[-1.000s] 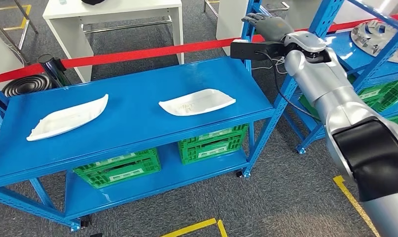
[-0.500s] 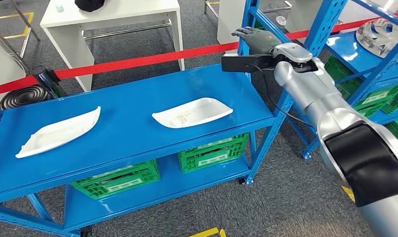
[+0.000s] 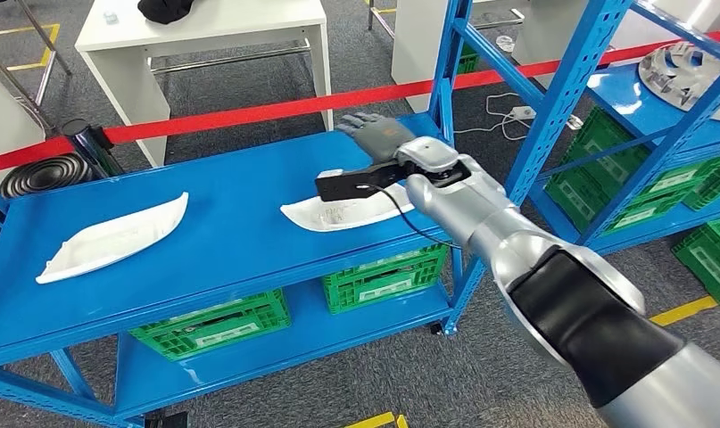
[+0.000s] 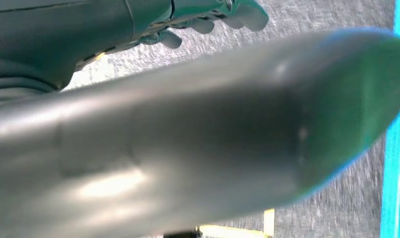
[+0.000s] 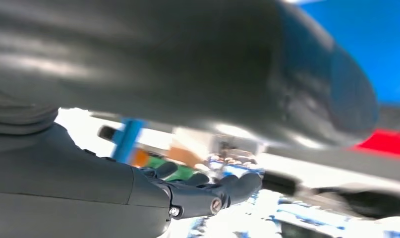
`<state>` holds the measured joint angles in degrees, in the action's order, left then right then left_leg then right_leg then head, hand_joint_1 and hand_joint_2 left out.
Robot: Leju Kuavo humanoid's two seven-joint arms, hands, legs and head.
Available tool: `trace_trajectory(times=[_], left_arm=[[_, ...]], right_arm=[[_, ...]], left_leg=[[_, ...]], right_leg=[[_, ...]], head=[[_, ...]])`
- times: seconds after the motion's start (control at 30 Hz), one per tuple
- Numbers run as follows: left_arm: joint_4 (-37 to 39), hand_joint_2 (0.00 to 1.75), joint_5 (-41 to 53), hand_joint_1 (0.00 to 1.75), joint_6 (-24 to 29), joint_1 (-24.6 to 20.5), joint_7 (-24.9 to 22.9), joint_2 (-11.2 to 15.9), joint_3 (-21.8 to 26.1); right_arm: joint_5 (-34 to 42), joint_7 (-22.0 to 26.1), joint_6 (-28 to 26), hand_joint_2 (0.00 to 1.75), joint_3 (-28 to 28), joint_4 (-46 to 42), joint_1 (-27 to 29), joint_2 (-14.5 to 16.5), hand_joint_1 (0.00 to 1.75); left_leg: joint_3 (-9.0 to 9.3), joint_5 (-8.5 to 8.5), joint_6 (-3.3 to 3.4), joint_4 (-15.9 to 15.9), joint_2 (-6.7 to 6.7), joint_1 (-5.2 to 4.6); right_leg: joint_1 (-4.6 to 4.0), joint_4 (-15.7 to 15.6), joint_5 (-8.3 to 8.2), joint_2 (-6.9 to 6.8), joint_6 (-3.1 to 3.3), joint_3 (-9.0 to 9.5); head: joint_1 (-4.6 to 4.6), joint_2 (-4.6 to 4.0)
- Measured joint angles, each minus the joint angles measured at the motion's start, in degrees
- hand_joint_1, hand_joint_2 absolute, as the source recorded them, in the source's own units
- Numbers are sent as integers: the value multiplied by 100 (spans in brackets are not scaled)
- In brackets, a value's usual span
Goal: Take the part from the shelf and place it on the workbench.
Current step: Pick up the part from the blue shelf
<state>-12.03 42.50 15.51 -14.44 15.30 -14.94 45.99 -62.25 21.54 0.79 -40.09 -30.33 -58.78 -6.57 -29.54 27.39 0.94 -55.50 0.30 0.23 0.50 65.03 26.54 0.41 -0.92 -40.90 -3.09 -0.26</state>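
Two white parts lay on the blue shelf (image 3: 204, 214), one at its left (image 3: 111, 238), the other (image 3: 343, 212) under the right hand (image 3: 374, 134). That hand hovered empty, fingers spread; the left hand (image 4: 222, 12) hung low, fingers apparently loosely curled. The reach seemed underway, and next it would need lowering to grasp.

We're on a workshop or factory floor here: blue steel racks (image 3: 249, 205) stand on grey carpet tile, with green plastic crates (image 3: 215, 319) stowed on the lower shelves. A red barrier tape (image 3: 249, 111) ropes off the area, yellow floor markings (image 3: 686, 310) line the ground, and a cast metal part (image 3: 686, 71) sits on the far rack.
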Motion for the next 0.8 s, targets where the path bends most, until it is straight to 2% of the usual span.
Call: trace_trajectory(times=[0.03, 0.07, 0.1, 0.13, 0.2, 0.27, 0.33, 0.43, 0.47, 0.53, 0.57, 0.6, 0.63, 0.67, 0.7, 0.73, 0.77, 0.8], left_arm=[[4, 0, 1, 0, -20, 2, 0, -19, -1], [8, 0, 0, 0, -33, 9, -10, -31, -1], [13, 0, -1, 0, -42, 20, -22, -41, -1], [16, 0, -1, 0, -53, 31, -39, -43, -1], [21, 0, -1, 0, -77, 46, -61, -46, 0], [23, 0, -2, 0, -102, 46, -70, -46, 1], [27, 0, -10, 0, -114, 52, -72, -44, 2], [32, 0, -18, 0, -120, 62, -73, -43, 2], [32, 0, -18, 0, -122, 59, -73, -43, 2], [34, 0, -19, 0, -126, 65, -72, -41, 2], [34, 0, -19, 0, -128, 78, -72, -39, 2], [35, 0, -20, 0, -132, 96, -72, -36, 2], [36, 0, -20, 0, -137, 111, -72, -31, 2], [35, 0, -20, 0, -143, 120, -72, -27, 2], [34, 0, -20, 0, -150, 124, -72, -23, 2], [34, 0, -20, 0, -156, 121, -72, -20, 2], [34, 0, -20, 0, -160, 119, -72, -19, 2], [35, 0, -20, 0, -163, 120, -72, -18, 2]], right_arm=[[-45, 3, 49, 0, -80, 69, 50, 129, 0], [-88, 5, 104, 0, -154, 139, 117, 228, 0], [-124, 9, 153, 0, -221, 207, 191, 305, 0], [-148, 17, 193, 0, -277, 270, 257, 370, 0], [-133, 63, 244, 87, -351, 363, 330, 452, 0], [-83, 122, 304, 175, -382, 431, 355, 515, 0], [-50, 153, 360, 175, -391, 494, 379, 551, 0], [16, 187, 507, 175, -393, 556, 379, 572, 0], [37, 198, 574, 175, -393, 574, 375, 580, 0], [57, 199, 699, 175, -401, 629, 386, 588, 0], [54, 186, 748, 175, -408, 664, 400, 589, 0], [49, 167, 784, 175, -422, 699, 414, 589, 0], [42, 140, 807, 175, -437, 731, 426, 588, 0], [33, 107, 820, 175, -454, 759, 432, 588, 0], [26, 72, 826, 175, -470, 782, 435, 587, 0], [19, 37, 829, 175, -480, 801, 434, 585, 0], [13, 10, 830, 175, -488, 820, 434, 580, 0], [10, -4, 830, 175, -495, 836, 434, 575, 0]], left_leg=[[-1, -1, 6, -7, 4, 2], [-3, 6, 4, -17, -4, 6], [-3, 19, -5, -33, -18, 13], [-4, 38, -23, -59, -37, 23], [-13, 108, -81, -149, -64, 49], [-58, 187, -155, -242, -73, 44], [-85, 218, -226, -256, -81, 35], [-115, 314, -323, -363, -73, 54], [-223, 435, -344, -588, -66, 57], [-626, 757, -367, -1328, -58, 59], [-843, 866, -371, -1687, -57, 60], [-986, 869, -371, -1881, -57, 60], [-1023, 755, -364, -1858, -57, 61], [-940, 545, -352, -1605, -56, 61], [-778, 300, -336, -1208, -55, 63], [-611, 125, -318, -821, -55, 55], [-483, 14, -295, -535, -55, 47], [-418, -24, -269, -388, -57, 38]], right_leg=[[18, 392, 157, -6, -26, -182], [38, 695, 248, -11, -52, -327], [59, 816, 243, -14, -75, -388], [79, 714, 138, -18, -94, -337], [109, -2, -172, -30, -118, 33], [95, -514, -271, -24, -61, 314], [56, -553, -219, -5, 52, 349], [72, -574, -212, -1, 180, 372], [84, -588, -211, -2, 209, 386], [83, -593, -198, -5, 242, 397], [80, -591, -193, -6, 248, 397], [78, -590, -189, -6, 248, 399], [78, -587, -184, -4, 243, 403], [81, -584, -177, -1, 234, 412], [83, -581, -169, 1, 218, 424], [74, -573, -158, 5, 192, 430], [65, -569, -154, 10, 158, 433], [54, -572, -157, 14, 120, 433]], head=[[-2, 0], [-1, 0], [-2, 0], [-3, 0], [-2, 0], [-3, 0], [-2, 0], [14, 0], [22, 0], [36, 0], [35, 0], [35, 0], [35, 0], [35, 0], [36, 0], [37, 0], [35, 0], [35, 0]])
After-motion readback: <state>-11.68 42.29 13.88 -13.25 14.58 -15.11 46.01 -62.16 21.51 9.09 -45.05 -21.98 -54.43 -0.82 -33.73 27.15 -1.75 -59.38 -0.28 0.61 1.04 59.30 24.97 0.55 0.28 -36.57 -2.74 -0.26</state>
